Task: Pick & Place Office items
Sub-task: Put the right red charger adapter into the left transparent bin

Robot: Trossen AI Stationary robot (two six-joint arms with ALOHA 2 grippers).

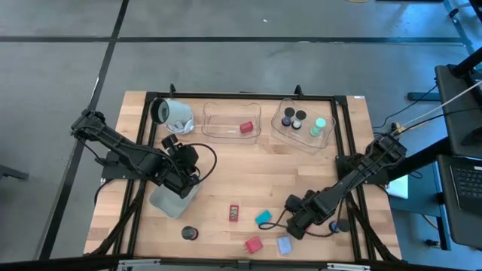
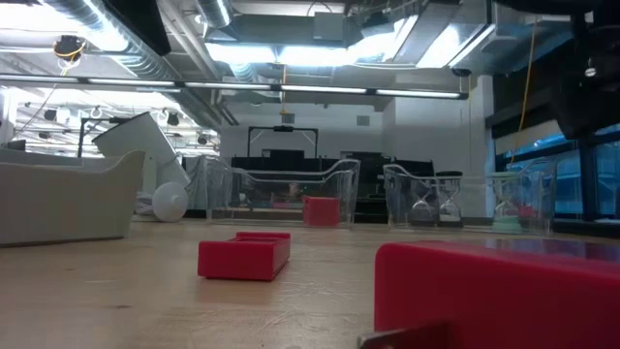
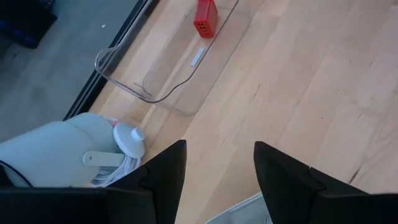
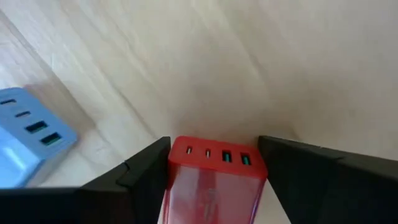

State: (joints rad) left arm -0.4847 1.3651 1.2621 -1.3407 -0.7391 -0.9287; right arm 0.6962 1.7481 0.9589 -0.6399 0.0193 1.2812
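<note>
The wooden table (image 1: 248, 181) has a light surface and a black metal frame (image 1: 241, 96) around its edge. Around the table, the floor (image 1: 226, 45) is grey concrete with dark joint lines. Beside the table's right edge there is a desk with a laptop (image 1: 467, 188). Seen level across the table, the room behind has an open ceiling with silver ducts (image 2: 116, 48) and long bright lights (image 2: 320, 89). To the right of the table, a window (image 2: 581, 184) shows blue daylight.

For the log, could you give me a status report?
Left gripper open, waiting by white cylinder. Right gripper open around red block. Blue block alongside, clear.
</note>
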